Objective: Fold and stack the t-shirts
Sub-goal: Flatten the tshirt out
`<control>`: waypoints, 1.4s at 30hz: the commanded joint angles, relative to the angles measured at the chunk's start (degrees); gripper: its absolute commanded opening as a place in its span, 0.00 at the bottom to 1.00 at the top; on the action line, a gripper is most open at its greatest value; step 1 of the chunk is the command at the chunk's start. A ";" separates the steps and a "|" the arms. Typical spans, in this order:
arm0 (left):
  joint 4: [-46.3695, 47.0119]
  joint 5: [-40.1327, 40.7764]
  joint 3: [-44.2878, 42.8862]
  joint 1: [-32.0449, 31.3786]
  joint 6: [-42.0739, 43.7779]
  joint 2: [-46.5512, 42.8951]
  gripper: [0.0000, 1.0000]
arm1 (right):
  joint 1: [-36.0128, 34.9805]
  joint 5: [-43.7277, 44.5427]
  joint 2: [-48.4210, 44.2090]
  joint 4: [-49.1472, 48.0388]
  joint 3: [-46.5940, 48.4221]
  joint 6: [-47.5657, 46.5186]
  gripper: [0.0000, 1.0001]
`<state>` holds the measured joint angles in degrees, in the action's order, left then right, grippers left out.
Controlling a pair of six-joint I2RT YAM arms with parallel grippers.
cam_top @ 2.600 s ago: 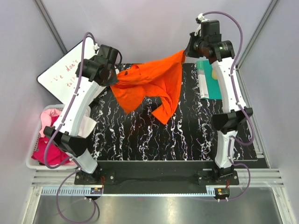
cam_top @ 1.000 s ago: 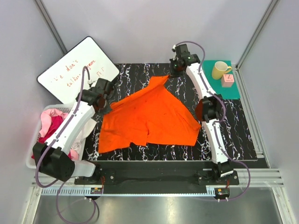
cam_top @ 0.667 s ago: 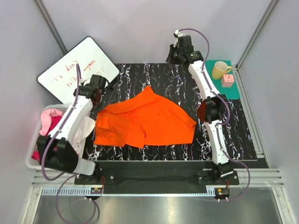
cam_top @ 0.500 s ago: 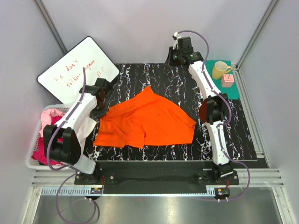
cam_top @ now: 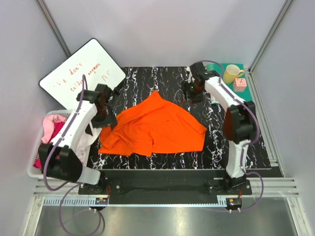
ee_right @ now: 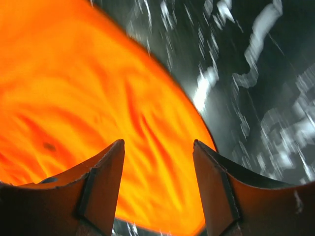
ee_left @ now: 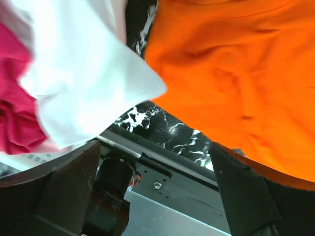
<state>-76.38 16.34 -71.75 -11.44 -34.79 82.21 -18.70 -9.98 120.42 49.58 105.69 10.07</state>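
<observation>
An orange t-shirt (cam_top: 155,127) lies spread and rumpled on the black marbled mat (cam_top: 147,78), with one corner pointing to the far side. My left gripper (cam_top: 102,118) hangs open just above the shirt's left edge; in the left wrist view the orange cloth (ee_left: 236,73) lies beyond the wide-open left gripper (ee_left: 155,191), which holds nothing. My right gripper (cam_top: 190,94) is off the shirt's far right edge. In its own view the right gripper (ee_right: 157,167) is open over the orange cloth (ee_right: 74,98), empty. Magenta and pale pink t-shirts (cam_top: 51,142) fill a basket at the left.
The white basket (cam_top: 34,172) stands off the mat's left side, with white cloth (cam_top: 91,135) draped over its rim. A whiteboard (cam_top: 78,73) lies at the far left. A yellow mug (cam_top: 231,73) and a pink block (cam_top: 240,84) stand on a teal mat (cam_top: 244,96) at the far right.
Both grippers have opened and let go of the orange shirt, which has settled flat on the mat. The right gripper has come back from the far edge toward the shirt.
</observation>
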 commanded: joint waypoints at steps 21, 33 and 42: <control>18.11 -21.17 -42.41 -2.97 18.97 30.79 0.99 | 11.40 -5.13 -22.87 -6.43 -34.59 1.01 0.66; 19.51 -22.31 -52.79 -5.87 20.82 48.65 0.99 | 11.49 -2.24 -16.37 -4.67 -32.48 2.24 0.65; 22.49 -24.16 -57.10 -5.87 20.20 54.89 0.99 | 11.49 -3.12 -11.18 -5.11 -32.30 2.50 0.53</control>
<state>-57.17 -5.65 -125.89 -17.65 -14.59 135.59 -7.44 -12.97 107.48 44.73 71.75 12.08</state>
